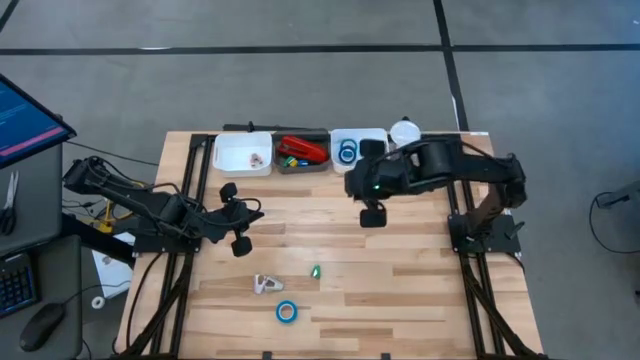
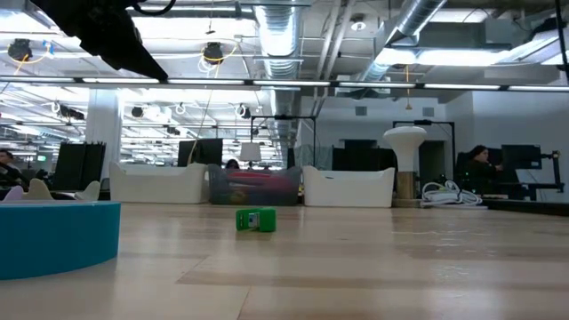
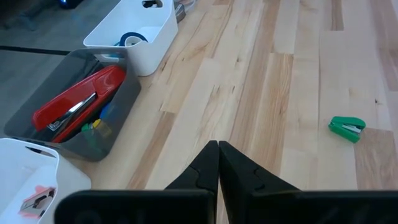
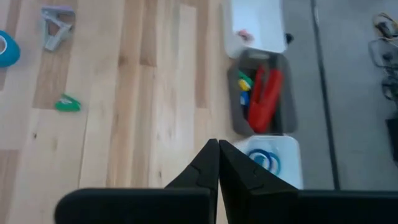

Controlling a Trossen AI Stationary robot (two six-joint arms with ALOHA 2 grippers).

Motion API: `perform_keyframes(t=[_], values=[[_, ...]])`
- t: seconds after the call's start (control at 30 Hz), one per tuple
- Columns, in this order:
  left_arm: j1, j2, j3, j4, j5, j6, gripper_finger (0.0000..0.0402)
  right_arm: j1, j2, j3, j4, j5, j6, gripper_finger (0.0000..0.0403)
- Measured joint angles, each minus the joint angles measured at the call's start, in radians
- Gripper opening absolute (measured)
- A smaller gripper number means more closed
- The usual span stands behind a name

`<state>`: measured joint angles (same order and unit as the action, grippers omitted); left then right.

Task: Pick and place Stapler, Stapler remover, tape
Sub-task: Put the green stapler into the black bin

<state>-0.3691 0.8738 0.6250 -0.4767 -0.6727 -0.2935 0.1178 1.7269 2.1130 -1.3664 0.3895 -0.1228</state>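
Observation:
The red stapler (image 1: 303, 149) lies in the grey bin (image 1: 284, 163) at the table's far edge, also seen as stapler (image 3: 78, 102) and stapler (image 4: 265, 95). Blue tape rolls (image 1: 346, 152) sit in the white bin to its right. One more blue tape roll (image 1: 287, 311) lies flat near the table's near edge, with the pale staple remover (image 1: 267, 285) and a small green stapler (image 1: 316, 271) beside it. My left gripper (image 3: 218, 163) hovers shut over the table's left middle (image 1: 257, 213). My right gripper (image 4: 218, 163) is shut just near of the tape bin (image 1: 352, 186).
A third white bin (image 1: 243, 153) on the far left of the row holds a small pink item (image 3: 37, 200). A white round object (image 1: 404, 130) stands at the far edge. Bare wood lies between the two arms and across the right near part of the table (image 1: 430, 300).

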Motion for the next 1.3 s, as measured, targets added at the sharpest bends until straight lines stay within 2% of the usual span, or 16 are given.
perform_keyframes(t=[0.13,0.27,0.37,0.5,0.7,0.9,1.1,1.3], values=[[0.000,0.000,0.000,-0.003,0.000,0.000,0.0003,-0.045,-0.132,-0.367,0.331,-0.098,-0.067,0.0000],[0.000,0.000,0.000,-0.006,0.000,0.000,0.0003,-0.098,-0.296,-0.698,0.624,-0.155,-0.059,0.0000],[0.000,0.000,0.000,-0.006,0.000,0.000,0.0003,-0.127,-0.410,-0.888,0.797,-0.161,-0.026,0.0000],[0.000,0.000,0.000,-0.006,0.000,0.000,0.0003,-0.147,-0.506,-1.071,0.972,-0.186,0.008,0.0000],[0.000,0.000,0.000,-0.008,0.000,0.000,0.0003,-0.152,-0.535,-1.269,1.169,-0.186,0.077,0.0000],[0.000,0.000,0.000,-0.013,0.000,0.000,0.0003,-0.151,-0.457,-1.432,1.485,-0.187,0.098,0.0000],[0.000,0.000,0.000,-0.010,0.000,0.000,0.0003,-0.151,-0.360,-1.447,1.581,-0.194,0.098,0.0000],[0.003,0.000,0.000,0.004,0.000,0.000,0.0003,-0.151,-0.297,-1.447,1.602,-0.270,0.098,0.0000]])
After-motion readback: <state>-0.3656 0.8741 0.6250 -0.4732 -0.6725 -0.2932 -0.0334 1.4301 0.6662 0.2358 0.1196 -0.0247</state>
